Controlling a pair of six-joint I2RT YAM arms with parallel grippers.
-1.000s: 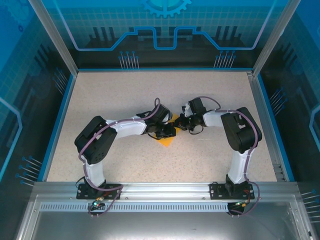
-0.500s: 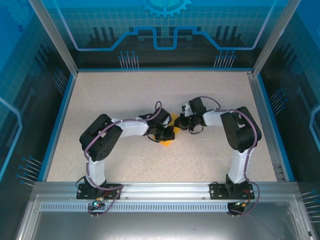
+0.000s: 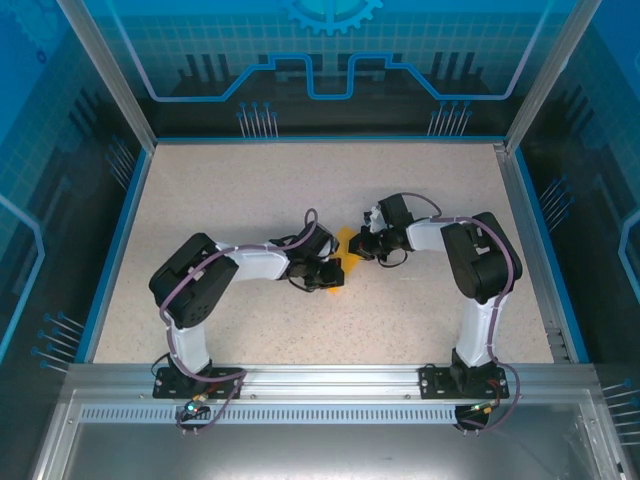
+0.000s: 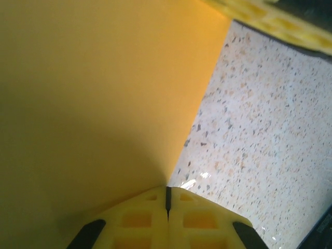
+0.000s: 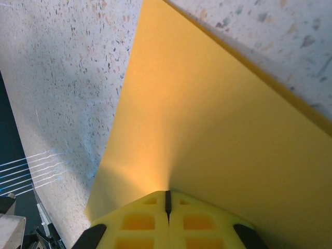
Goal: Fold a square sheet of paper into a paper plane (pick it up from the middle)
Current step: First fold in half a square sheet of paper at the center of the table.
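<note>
Speckled beige table [image 3: 220,200] lies inside a blue-walled enclosure [image 3: 330,60], with both arms bent inward so their grippers meet near the middle of the surface. The square sheet of paper [image 3: 346,240] is there between them, an orange-yellow patch mostly covered by the two wrists. The left gripper [image 3: 326,272] sits at the sheet's near side and the right gripper [image 3: 362,246] at its far right side, the two close together. From the left wrist camera, the yellow latticed fingertips [image 4: 194,218] are pressed together with only a thin dark seam between them. The paper [image 4: 93,104] rises out of that seam, spreading up and to the left of the fingers, and its straight edge runs from the pinch toward the upper right, with bare table to the right of it. From the right wrist camera, the fingertips [image 5: 140,220] are likewise closed tight on the paper [image 5: 207,135], which fans out from the pinch above and to the right. Speckled table shows to the left of the fingers and beyond the sheet's far edge, where a darker orange strip runs along that edge. Whether the sheet lies flat on the table or is lifted off it cannot be told.
</note>
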